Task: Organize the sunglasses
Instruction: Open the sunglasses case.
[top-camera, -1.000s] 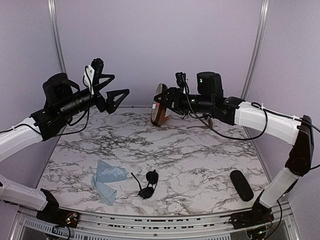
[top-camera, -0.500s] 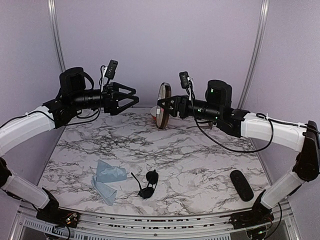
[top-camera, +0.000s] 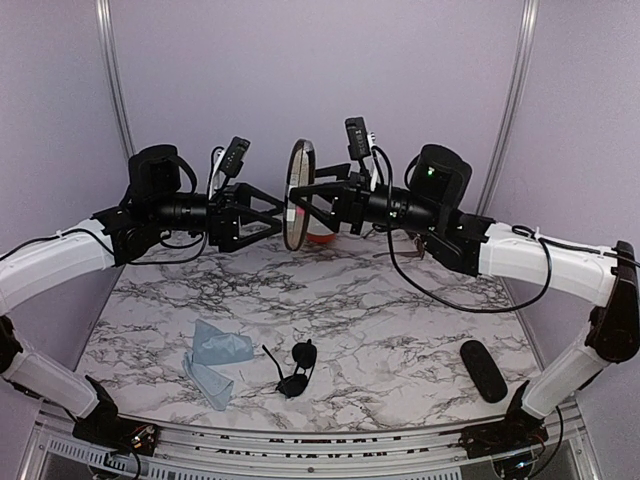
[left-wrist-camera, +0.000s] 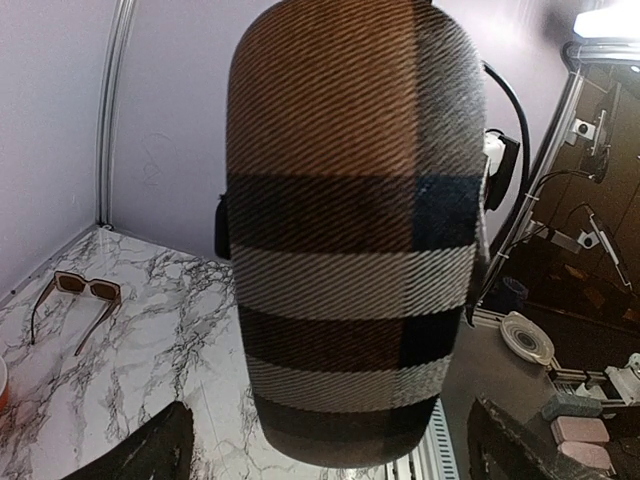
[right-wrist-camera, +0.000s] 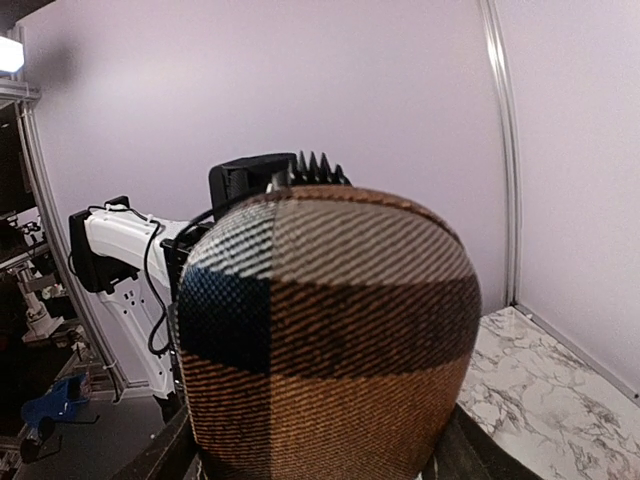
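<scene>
A plaid brown case (top-camera: 297, 195) hangs in the air over the back of the table, with my right gripper (top-camera: 314, 200) shut on it from the right. It fills the right wrist view (right-wrist-camera: 325, 330), a finger (right-wrist-camera: 165, 455) on each side. My left gripper (top-camera: 272, 212) is open just left of it; in the left wrist view the case (left-wrist-camera: 350, 250) stands between the spread fingers (left-wrist-camera: 140, 450) with a gap on both sides. The black sunglasses (top-camera: 295, 368) lie with an arm open near the front edge. The brown sunglasses (left-wrist-camera: 78, 298) lie open on the marble at the back.
A crumpled blue cloth (top-camera: 215, 360) lies left of the black pair. An oblong black case (top-camera: 483, 370) lies at the front right. Something red-orange (top-camera: 320, 238) sits on the table under the raised case. Purple walls close in the back and sides.
The right gripper has carried the brown case left and a little higher. The left arm has swung right and levelled out, bringing its open fingers up to the case.
</scene>
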